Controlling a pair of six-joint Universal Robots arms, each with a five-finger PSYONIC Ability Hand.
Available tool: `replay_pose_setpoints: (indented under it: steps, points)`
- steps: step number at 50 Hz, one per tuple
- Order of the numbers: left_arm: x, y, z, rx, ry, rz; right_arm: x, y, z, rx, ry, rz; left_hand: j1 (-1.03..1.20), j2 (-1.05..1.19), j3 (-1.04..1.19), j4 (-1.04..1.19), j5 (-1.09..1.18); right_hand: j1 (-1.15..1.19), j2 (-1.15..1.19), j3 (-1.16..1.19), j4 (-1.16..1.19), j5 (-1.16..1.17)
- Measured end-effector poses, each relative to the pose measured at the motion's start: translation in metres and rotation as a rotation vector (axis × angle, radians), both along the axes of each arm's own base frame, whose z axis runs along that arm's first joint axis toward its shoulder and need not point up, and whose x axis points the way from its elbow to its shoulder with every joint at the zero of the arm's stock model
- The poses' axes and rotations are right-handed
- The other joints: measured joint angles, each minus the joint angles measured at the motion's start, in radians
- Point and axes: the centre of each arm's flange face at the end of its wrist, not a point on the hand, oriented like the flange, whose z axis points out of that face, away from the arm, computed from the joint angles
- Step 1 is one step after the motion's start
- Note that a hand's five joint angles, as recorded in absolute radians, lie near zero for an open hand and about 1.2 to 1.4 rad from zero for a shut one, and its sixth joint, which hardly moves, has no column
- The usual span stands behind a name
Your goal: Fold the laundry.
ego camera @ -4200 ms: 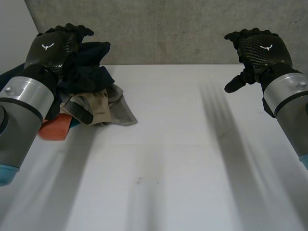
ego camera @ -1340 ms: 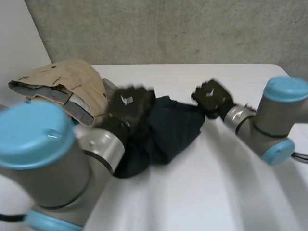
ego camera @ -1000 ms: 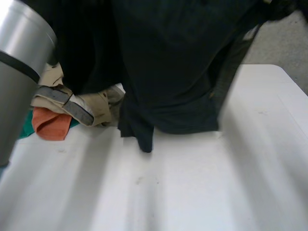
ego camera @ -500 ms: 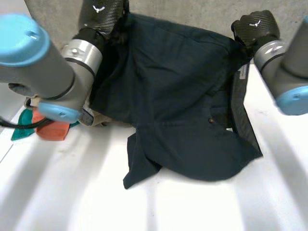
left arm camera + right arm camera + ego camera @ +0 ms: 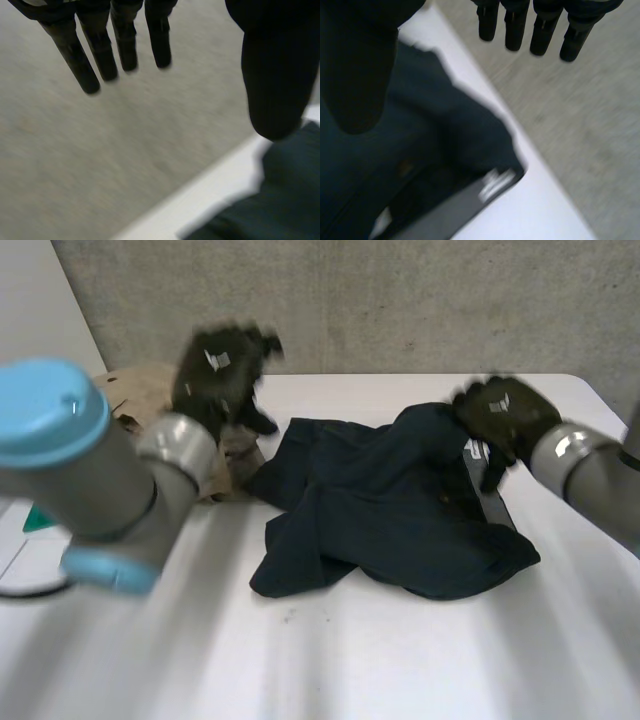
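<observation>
The white table (image 5: 400, 660) carries the navy garment (image 5: 380, 510), bunched at its middle, one edge just beside the tan laundry pile (image 5: 140, 385). My left hand (image 5: 222, 365) is above the pile and my right hand (image 5: 500, 412) over the waistband, fingers straight, holding nothing. My worry is that folding it bunched traps creases, or a sweep drags the pile.

- Soft, even light, fairly bright; table (image 5: 400, 660) lit w/o hard edges.
- Dark garment (image 5: 390, 510): faint soft shadow along near edge, folds hard to read.
</observation>
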Motion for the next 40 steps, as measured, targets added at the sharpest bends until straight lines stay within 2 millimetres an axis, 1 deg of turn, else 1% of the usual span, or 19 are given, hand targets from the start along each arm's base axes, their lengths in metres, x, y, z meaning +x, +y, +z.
replay_pose_setpoints:
  steps: [1,2,4,6,8,9,11,13,16,18,19,20,22,30,35,37,38,39,40]
  points:
    - [0.001,0.015,-0.008,0.04,-0.025,-0.02,-0.007,0.004,-0.007,0.025,0.036,0.001,0.045,0.041,0.031,0.041,0.042,0.056,0.063,0.063,0.057,0.057]
    - [0.002,0.029,-0.015,0.075,-0.047,-0.04,-0.012,0.008,-0.012,0.044,0.069,0.001,0.142,0.132,0.133,0.137,0.138,0.085,0.088,0.09,0.09,0.086]
    - [0.003,0.05,-0.027,0.133,-0.086,-0.07,-0.023,0.016,-0.024,0.079,0.135,0.003,0.158,0.15,0.15,0.156,0.157,0.144,0.134,0.146,0.147,0.145]
    - [0.006,0.08,-0.048,0.22,-0.145,-0.116,-0.036,0.025,-0.039,0.116,0.206,0.015,0.174,0.182,0.183,0.193,0.192,0.2,0.197,0.241,0.243,0.15]
    - [0.008,0.096,-0.06,0.27,-0.178,-0.141,-0.045,0.032,-0.051,0.141,0.248,0.035,0.171,0.181,0.182,0.192,0.191,0.216,0.219,0.241,0.243,0.208]
    - [0.008,0.098,-0.062,0.277,-0.182,-0.145,-0.046,0.033,-0.054,0.145,0.254,0.041,0.171,0.18,0.182,0.192,0.191,0.216,0.219,0.24,0.242,0.212]
    - [0.009,0.112,-0.079,0.339,-0.219,-0.17,-0.054,0.038,-0.068,0.155,0.261,0.08,0.144,0.158,0.163,0.167,0.167,0.215,0.219,0.24,0.242,0.215]
    - [0.008,0.116,-0.091,0.374,-0.239,-0.179,-0.057,0.039,-0.074,0.143,0.247,0.103,0.058,0.085,0.089,0.09,0.088,0.215,0.219,0.24,0.242,0.215]
    - [0.004,0.113,-0.107,0.407,-0.26,-0.18,-0.059,0.036,-0.084,0.103,0.214,0.13,-0.03,-0.002,0.003,-0.004,-0.005,0.225,0.23,0.249,0.251,0.234]
    - [0.001,0.107,-0.114,0.413,-0.264,-0.175,-0.06,0.033,-0.089,0.086,0.199,0.137,-0.043,-0.021,-0.019,-0.028,-0.03,0.313,0.307,0.316,0.317,0.307]
    - [-0.002,0.101,-0.117,0.413,-0.264,-0.169,-0.059,0.031,-0.094,0.076,0.189,0.141,-0.045,-0.03,-0.027,-0.039,-0.04,0.528,0.554,0.532,0.535,0.522]
    - [-0.005,0.097,-0.12,0.411,-0.264,-0.165,-0.059,0.029,-0.097,0.07,0.182,0.142,-0.045,-0.031,-0.027,-0.04,-0.041,0.67,0.713,0.703,0.69,0.677]
    - [-0.01,0.084,-0.125,0.402,-0.263,-0.149,-0.058,0.025,-0.104,0.065,0.167,0.142,-0.045,-0.034,-0.027,-0.041,-0.042,0.784,0.882,0.871,0.873,0.851]
    - [-0.023,0.046,-0.136,0.326,-0.281,-0.114,-0.057,0.02,-0.113,0.092,0.119,0.114,-0.045,-0.038,-0.027,-0.041,-0.042,0.796,0.89,0.898,0.908,0.897]
    - [-0.029,0.019,-0.145,0.213,-0.338,-0.085,-0.058,0.02,-0.112,0.121,0.084,0.085,-0.045,-0.037,-0.027,-0.038,-0.039,0.796,0.89,0.898,0.908,0.901]
    - [-0.03,0.01,-0.148,0.16,-0.365,-0.073,-0.058,0.019,-0.111,0.127,0.074,0.071,0.075,0.075,0.082,0.089,0.093,0.796,0.89,0.898,0.908,0.902]
    - [-0.03,0.006,-0.148,0.141,-0.374,-0.068,-0.058,0.018,-0.111,0.128,0.071,0.065,0.075,0.075,0.082,0.089,0.093,0.796,0.89,0.898,0.909,0.902]
    - [-0.03,0.003,-0.149,0.12,-0.383,-0.063,-0.058,0.017,-0.11,0.128,0.069,0.056,0.374,0.366,0.367,0.359,0.351,0.796,0.89,0.898,0.908,0.902]
    - [-0.03,0.0,-0.149,0.104,-0.391,-0.059,-0.059,0.017,-0.11,0.128,0.067,0.048,0.444,0.431,0.415,0.426,0.417,0.796,0.89,0.899,0.909,0.902]
